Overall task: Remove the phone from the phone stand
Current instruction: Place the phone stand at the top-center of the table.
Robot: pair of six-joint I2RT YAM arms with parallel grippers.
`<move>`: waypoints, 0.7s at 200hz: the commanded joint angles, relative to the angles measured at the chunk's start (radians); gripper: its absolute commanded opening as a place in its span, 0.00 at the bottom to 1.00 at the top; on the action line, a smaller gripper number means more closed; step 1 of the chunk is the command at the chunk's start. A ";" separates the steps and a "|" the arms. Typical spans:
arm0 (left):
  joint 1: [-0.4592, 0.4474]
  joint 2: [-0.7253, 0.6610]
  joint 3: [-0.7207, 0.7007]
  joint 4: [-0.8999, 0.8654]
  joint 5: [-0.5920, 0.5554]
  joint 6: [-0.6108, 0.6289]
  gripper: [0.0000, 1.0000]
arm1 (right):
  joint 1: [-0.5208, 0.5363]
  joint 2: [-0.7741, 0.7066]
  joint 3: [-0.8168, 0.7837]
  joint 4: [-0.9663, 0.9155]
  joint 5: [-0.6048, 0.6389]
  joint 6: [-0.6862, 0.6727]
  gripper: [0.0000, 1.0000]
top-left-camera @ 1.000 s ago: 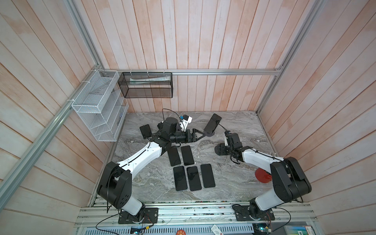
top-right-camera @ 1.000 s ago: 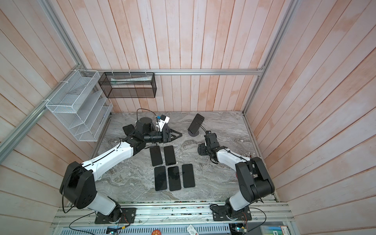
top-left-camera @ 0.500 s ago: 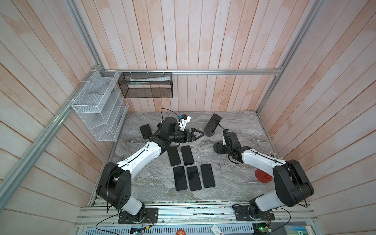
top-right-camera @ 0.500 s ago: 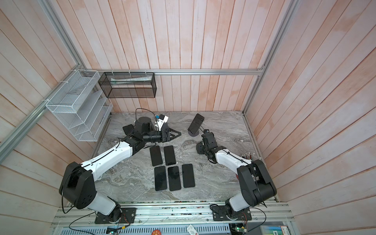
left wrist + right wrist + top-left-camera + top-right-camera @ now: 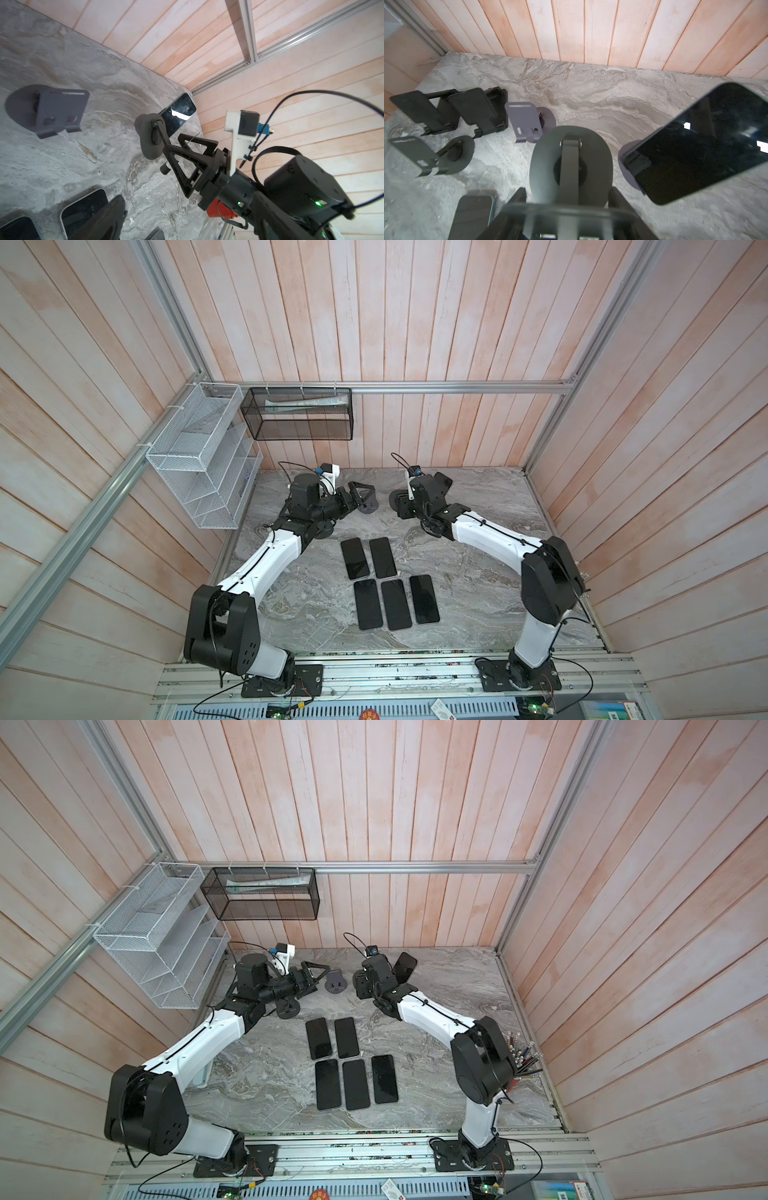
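The phone (image 5: 706,145) leaned, screen up and tilted, on its grey phone stand (image 5: 625,160) at the back right of the desk (image 5: 478,572), just beyond the right arm's wrist in both top views. No fingers touched it.

The right gripper (image 5: 566,194) sat just beside it, with its fingers (image 5: 519,195) on either side of a dark round-based stand (image 5: 571,158). They gripped that stand.

The left gripper (image 5: 360,494) hung near the back left with its fingers spread and nothing between them, next to an empty grey stand (image 5: 368,507).

More empty stands (image 5: 475,112) stood near the back wall. Five phones (image 5: 396,603) lay flat in two rows mid-desk.
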 commanded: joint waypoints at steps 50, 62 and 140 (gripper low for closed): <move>0.029 -0.037 -0.018 0.043 -0.009 -0.030 0.96 | -0.076 0.354 0.450 -0.137 -0.013 0.021 0.56; 0.029 -0.032 -0.017 0.046 -0.004 -0.032 0.96 | -0.077 0.408 0.515 -0.163 -0.033 0.006 0.56; 0.030 -0.013 -0.022 0.079 0.038 -0.062 0.96 | -0.086 0.591 0.701 -0.206 -0.075 0.011 0.60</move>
